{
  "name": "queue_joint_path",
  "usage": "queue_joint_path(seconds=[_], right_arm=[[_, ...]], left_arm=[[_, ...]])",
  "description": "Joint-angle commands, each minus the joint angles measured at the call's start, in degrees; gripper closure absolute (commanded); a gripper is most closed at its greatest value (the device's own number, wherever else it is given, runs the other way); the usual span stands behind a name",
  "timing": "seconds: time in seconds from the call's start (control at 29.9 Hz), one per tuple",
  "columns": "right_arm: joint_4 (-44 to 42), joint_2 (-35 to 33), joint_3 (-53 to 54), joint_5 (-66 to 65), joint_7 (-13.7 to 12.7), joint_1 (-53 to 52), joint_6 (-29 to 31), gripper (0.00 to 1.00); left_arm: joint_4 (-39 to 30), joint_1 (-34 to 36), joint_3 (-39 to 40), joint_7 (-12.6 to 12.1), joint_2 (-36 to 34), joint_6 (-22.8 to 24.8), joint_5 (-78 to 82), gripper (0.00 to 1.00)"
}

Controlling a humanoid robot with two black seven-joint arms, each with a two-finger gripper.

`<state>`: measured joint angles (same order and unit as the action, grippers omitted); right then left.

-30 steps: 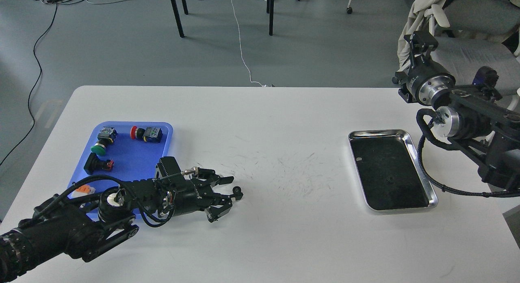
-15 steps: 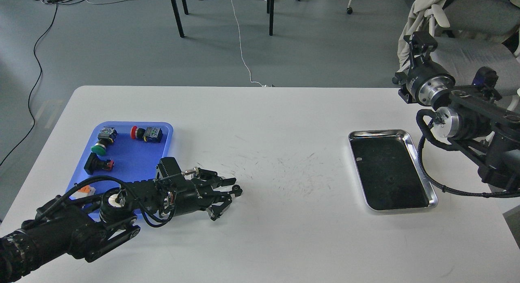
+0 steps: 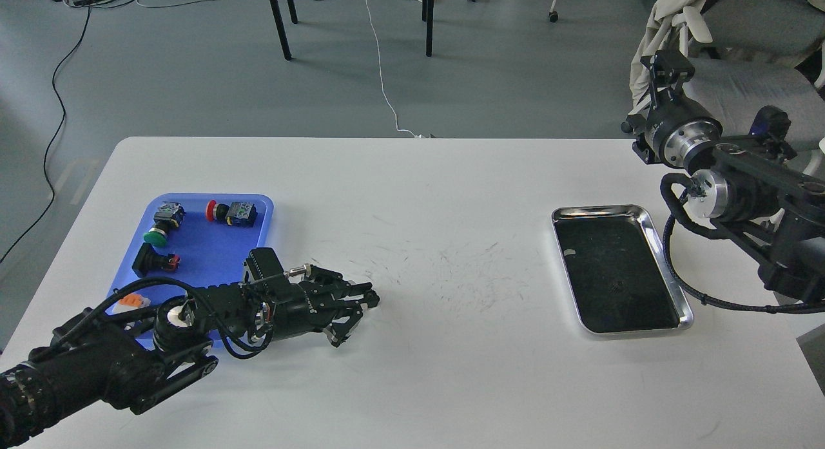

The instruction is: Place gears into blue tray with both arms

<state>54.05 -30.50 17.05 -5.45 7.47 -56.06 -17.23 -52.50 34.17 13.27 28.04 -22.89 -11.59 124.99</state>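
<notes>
The blue tray [image 3: 207, 250] lies at the table's left with several coloured-cap push-button switches in it. My left gripper [image 3: 366, 300] lies low over the white table just right of the tray's near right corner, pointing right. Its fingers are drawn together with nothing between them. My right gripper [image 3: 669, 64] is raised beyond the table's back right corner, far from the tray. It is dark and seen from the side, so its fingers cannot be told apart.
A shiny steel tray [image 3: 670, 286] with a dark inside lies at the table's right, below my right arm. A chair with a draped cloth [image 3: 664, 24] stands behind that arm. Table legs and cables are on the floor beyond.
The left gripper's fingers have come together, and the gripper has drawn slightly left. The right arm has not moved.
</notes>
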Motion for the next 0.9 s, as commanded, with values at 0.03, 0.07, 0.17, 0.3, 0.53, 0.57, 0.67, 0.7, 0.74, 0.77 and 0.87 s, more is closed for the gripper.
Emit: queue_joint_path(seconds=[0.03,0.07,0.17,0.3,0.53,0.57,0.67,0.7,0.74,0.77,0.87], right_arm=[[0.01,-0.09,0.00,0.00,0.00,-0.10,0.00,0.01],[0.01,-0.09,0.00,0.00,0.00,-0.10,0.00,0.01],[0.01,0.00,0.00,0.00,0.00,-0.01,0.00,0.01],[-0.17,-0.09,0.00,-0.09,0.00,0.08,0.00,0.01],[-1.05,0.00,0.00,-0.09,0.00,0.08,0.09,0.01],[-1.05,0.00,0.00,-0.09,0.00,0.08,0.09,0.01],[-1.31,0.18,0.00,-0.09,0.00,0.16,0.09,0.01],[-1.31,0.18,0.00,-0.09,0.00,0.16,0.09,0.01],[-1.31,0.26,0.00,-0.09,0.00,0.25,0.09,0.01],[-1.31,0.26,0.00,-0.09,0.00,0.25,0.09,0.01],[-1.22,0.35,0.00,-0.09,0.00,0.43,0.09,0.01]], left_arm=[[-0.41,0.20,0.35,-0.04,-0.22,0.08,0.01,0.90],[-0.41,0.20,0.35,-0.04,-0.31,0.08,0.01,0.90],[-1.03,0.72,0.44,-0.04,-1.71,0.08,0.01,0.90],[-1.73,2.65,0.44,-0.04,-3.38,0.34,0.01,0.90],[-2.52,5.37,0.44,-0.04,-6.98,0.52,0.01,0.90],[-3.05,6.08,0.44,-0.04,-8.21,0.60,0.01,0.90],[-3.93,7.57,0.44,-0.04,-10.33,1.13,0.01,0.90],[-3.93,8.10,0.44,-0.04,-10.94,1.05,0.01,0.90],[-3.93,8.37,0.44,-0.04,-11.73,1.04,0.01,0.90],[-4.02,8.54,0.44,-0.04,-12.78,1.04,0.01,0.90],[-4.80,8.81,0.61,-0.04,-15.94,0.96,0.01,0.90]])
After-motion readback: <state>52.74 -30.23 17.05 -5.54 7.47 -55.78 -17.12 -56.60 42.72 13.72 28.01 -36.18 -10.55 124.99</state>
